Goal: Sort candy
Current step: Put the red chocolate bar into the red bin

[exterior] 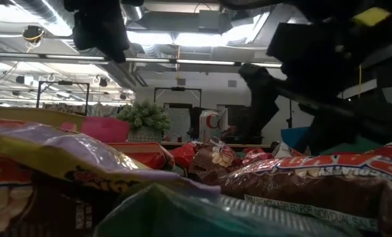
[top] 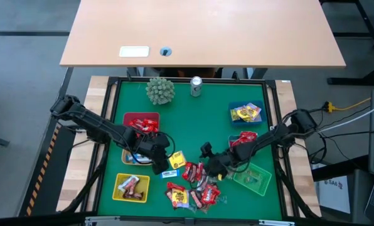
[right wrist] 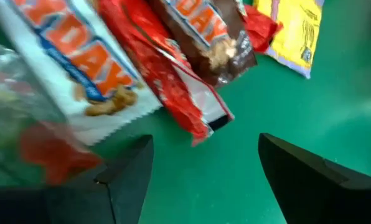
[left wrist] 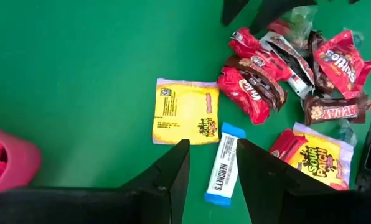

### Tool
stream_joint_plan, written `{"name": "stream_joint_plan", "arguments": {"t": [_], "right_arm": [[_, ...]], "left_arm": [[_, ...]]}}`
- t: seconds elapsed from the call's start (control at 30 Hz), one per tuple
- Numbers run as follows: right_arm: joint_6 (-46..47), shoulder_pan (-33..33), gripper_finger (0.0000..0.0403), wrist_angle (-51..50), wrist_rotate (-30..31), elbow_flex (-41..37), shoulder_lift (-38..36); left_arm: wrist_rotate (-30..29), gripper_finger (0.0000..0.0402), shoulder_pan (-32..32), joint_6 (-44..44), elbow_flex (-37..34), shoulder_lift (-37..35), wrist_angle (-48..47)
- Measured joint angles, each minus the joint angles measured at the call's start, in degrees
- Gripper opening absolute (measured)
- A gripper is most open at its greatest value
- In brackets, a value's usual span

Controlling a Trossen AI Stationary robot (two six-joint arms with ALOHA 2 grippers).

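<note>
Left gripper spread over blue-white bar, frame bottom centre; I judge it light, slippery; pinch mid-length. Right gripper spread, empty.

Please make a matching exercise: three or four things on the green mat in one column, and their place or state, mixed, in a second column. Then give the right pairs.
Things:
1. Hershey's bar
2. silver can
3. yellow basket
4. right claw

Place or state:
A. at the mat's far edge, beside the spiky green ball
B. open, over the candy pile
C. lying between the left claw fingers
D. near the mat's left front corner, holding candy

Pairs: 1-C, 2-A, 3-D, 4-B
</note>
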Motion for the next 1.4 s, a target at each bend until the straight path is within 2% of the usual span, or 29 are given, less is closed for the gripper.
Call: {"name": "stream_joint_plan", "arguments": {"t": [0.13, 0.3, 0.93, 1.1, 1.27, 1.4], "right_arm": [[-0.09, -2.02, 0.0267, 0.55, -3.27, 0.04, 0.45], [-0.10, -3.21, 0.0217, 2.04, -8.67, 0.04, 0.57], [0.07, -2.99, 0.0014, 5.40, -13.12, 0.13, 3.44], [1.39, -3.01, 0.0017, 5.43, -13.04, 0.13, 3.44], [5.53, -3.03, 0.0007, 3.54, -11.24, 0.08, 1.92], [9.51, -3.11, 0.0009, 2.65, -9.98, 0.02, -0.77]], "left_arm": [[-1.26, 0.0118, 0.00, -0.10, -0.04, 0.00, 1.10], [-2.15, 0.0118, 0.00, -0.11, -0.04, 0.00, 1.81], [-5.65, 0.0118, 0.00, 0.07, -0.04, 0.00, 2.18], [-5.65, 0.0118, 0.00, 0.09, -0.04, 0.00, 2.81], [-5.65, 0.0118, 0.00, 0.47, -0.04, 0.00, 7.35], [-5.62, 0.0119, 0.00, 5.77, -0.04, 0.00, 10.79]]}}
